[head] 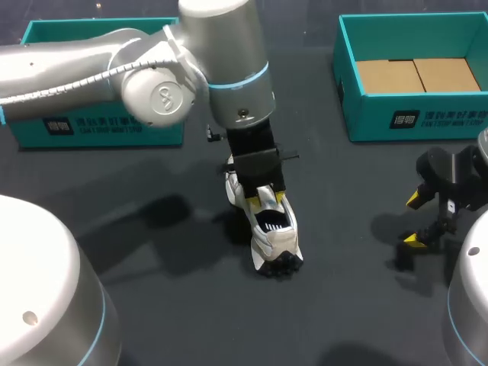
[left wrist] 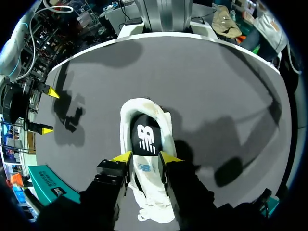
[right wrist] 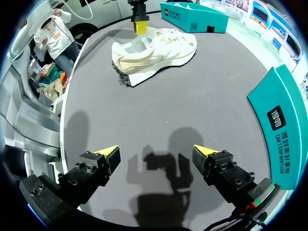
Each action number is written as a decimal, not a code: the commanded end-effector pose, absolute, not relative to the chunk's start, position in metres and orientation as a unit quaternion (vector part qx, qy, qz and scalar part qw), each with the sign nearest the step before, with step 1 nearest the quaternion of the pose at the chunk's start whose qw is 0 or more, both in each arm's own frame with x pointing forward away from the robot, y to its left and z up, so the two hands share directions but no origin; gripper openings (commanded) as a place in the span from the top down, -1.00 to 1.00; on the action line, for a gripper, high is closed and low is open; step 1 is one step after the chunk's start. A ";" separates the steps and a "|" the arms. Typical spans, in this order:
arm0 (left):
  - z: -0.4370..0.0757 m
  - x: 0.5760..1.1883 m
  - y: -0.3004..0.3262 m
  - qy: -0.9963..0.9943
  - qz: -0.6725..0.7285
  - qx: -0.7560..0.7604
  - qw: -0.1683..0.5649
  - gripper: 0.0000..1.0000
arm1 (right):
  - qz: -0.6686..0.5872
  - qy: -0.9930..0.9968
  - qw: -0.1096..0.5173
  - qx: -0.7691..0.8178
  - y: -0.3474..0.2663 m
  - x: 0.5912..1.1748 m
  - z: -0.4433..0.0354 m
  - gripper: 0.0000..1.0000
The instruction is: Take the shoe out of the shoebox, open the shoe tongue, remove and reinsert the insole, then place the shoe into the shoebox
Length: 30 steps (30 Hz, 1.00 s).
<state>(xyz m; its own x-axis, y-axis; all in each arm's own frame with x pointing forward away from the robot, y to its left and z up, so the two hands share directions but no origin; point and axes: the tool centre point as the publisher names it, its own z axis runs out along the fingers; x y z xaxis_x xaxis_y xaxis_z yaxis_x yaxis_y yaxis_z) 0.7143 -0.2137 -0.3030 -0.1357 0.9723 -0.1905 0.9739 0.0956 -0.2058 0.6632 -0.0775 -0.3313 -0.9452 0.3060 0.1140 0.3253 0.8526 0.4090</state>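
Status: shoe [head: 273, 232] is out of the shoebox [head: 457, 114] and stands upright on the worktop [head: 175, 305], near the middle, well apart from the box. Step one judged done.

Left end effector [left wrist: 145, 158] is down over the shoe's opening, fingers set narrow on either side of the tongue [left wrist: 144, 167]. Both appear to touch it, so I take it as gripping the tongue. Tongue-opening step judged in hand.

Insole [left wrist: 146, 137] lies dark and flat inside the shoe, ahead of the fingers. It looks seated; nothing shows whether it has been out.

Right end effector [right wrist: 156, 151] hangs wide and empty over bare worktop, well apart from the shoe.

Left to do, at the least: return the shoe to the box. The box is open, with only its brown cardboard floor showing.
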 end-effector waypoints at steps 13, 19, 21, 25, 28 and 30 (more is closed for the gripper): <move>-0.255 0.682 -0.208 0.818 -0.028 0.575 -0.012 -1.00 | -0.215 -0.962 0.021 -0.165 -0.077 0.662 -0.332 -1.00; -0.264 0.671 -0.207 0.887 -0.080 0.452 -0.059 -1.00 | -0.215 -0.962 0.021 -0.165 -0.077 0.662 -0.332 -1.00; -0.263 0.662 -0.208 0.938 -0.078 0.326 -0.086 -1.00 | -0.215 -0.962 0.021 -0.165 -0.077 0.662 -0.332 -1.00; -0.262 0.657 -0.207 0.966 -0.053 0.241 -0.079 -1.00 | -0.215 -0.962 0.021 -0.165 -0.077 0.662 -0.332 -1.00; -0.262 0.657 -0.207 0.966 -0.053 0.241 -0.079 -1.00 | -0.215 -0.962 0.021 -0.165 -0.077 0.662 -0.332 -1.00; -0.262 0.657 -0.207 0.966 -0.053 0.241 -0.079 -1.00 | -0.215 -0.962 0.021 -0.165 -0.077 0.662 -0.332 -1.00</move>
